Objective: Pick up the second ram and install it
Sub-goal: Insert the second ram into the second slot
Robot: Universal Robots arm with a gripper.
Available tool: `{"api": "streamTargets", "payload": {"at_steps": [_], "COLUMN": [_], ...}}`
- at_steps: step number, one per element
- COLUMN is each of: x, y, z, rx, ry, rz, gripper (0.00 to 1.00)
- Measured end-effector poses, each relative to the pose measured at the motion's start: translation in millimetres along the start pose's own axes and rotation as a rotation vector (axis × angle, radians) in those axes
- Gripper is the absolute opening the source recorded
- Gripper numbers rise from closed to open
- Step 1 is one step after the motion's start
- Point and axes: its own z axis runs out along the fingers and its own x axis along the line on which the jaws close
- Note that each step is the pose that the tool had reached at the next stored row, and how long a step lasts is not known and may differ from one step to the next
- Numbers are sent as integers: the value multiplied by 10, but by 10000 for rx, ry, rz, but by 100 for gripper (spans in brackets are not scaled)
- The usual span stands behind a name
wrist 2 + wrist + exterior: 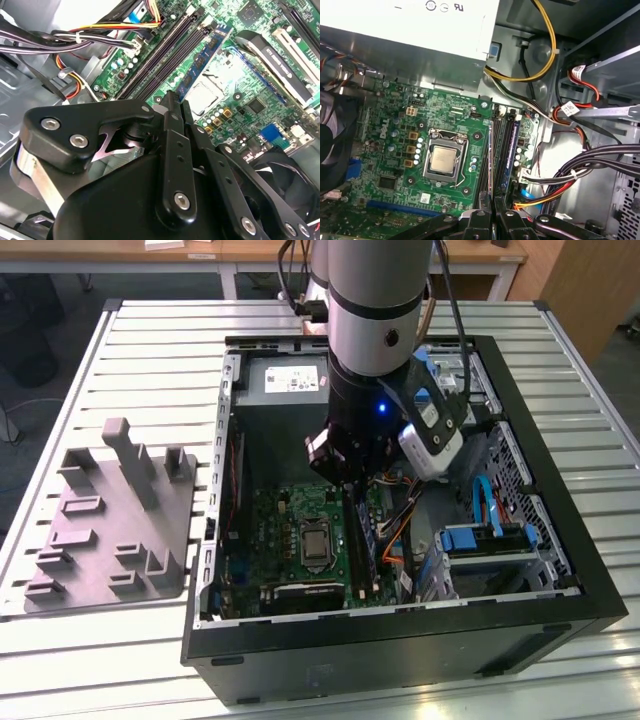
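Observation:
In the exterior view my gripper reaches down into the open computer case, low over the motherboard. It is shut on the second ram, a thin blue-green board with dark chips that sticks out from between the fingertips. The stick hangs just above the row of black memory slots, lying along them on the side toward the processor socket. In the first wrist view the second ram shows edge-on as a thin dark line running from the gripper beside the slots.
A blue strip sits among the slots. Bundled cables crowd the side of the slots away from the socket. The power supply and the drive cage hem in the arm. A grey fixture block lies outside the case.

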Motion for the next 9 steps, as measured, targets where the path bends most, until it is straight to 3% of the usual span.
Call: {"api": "streamTargets", "payload": {"at_steps": [9], "x": [0], "y": [0], "z": [0], "rx": [26], "ry": [0], "rz": [418], "gripper": [14]}}
